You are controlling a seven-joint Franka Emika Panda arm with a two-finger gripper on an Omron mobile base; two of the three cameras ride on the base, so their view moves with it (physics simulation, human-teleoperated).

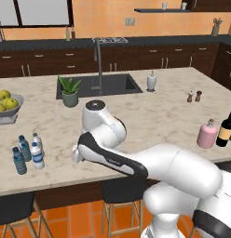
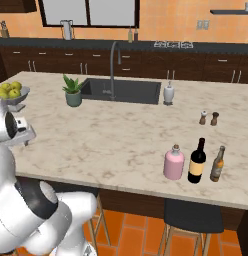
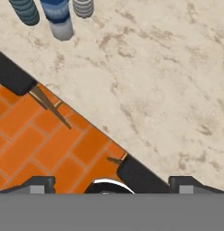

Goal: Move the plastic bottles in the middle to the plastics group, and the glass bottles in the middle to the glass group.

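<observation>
marble tabletop (image 1: pixel 150 116) carries everything here, and the sorting looks close to finished or finished. near its front left corner stands a tight cluster of small water bottles (image 1: pixel 28 152), upright: two blue-tinted ones with blue caps and clear ones beside them, one with a white cap and blue label (image 1: pixel 37 155); how many clear ones there are i cannot make out for sure. near the front right edge the pink bottle (image 2: pixel 173 162) stands upright just beside the dark wine bottle (image 2: pixel 197 161), with a slimmer brown bottle (image 2: pixel 217 164) on its far side; nothing of the task's is left in the middle stretch between the two groups. the claw (image 3: pixel 109 182) hangs over the front edge of the tabletop, looking straight down, its two tips spread wide apart, holding and touching nothing. in the hand view the bottle cluster (image 3: pixel 57 13) sits at the far top left, well apart from the tips, so the claw is clear of it. if any bottle remains to be moved, the arm would first have to find it; from here i judge no further grasp is needed.
</observation>
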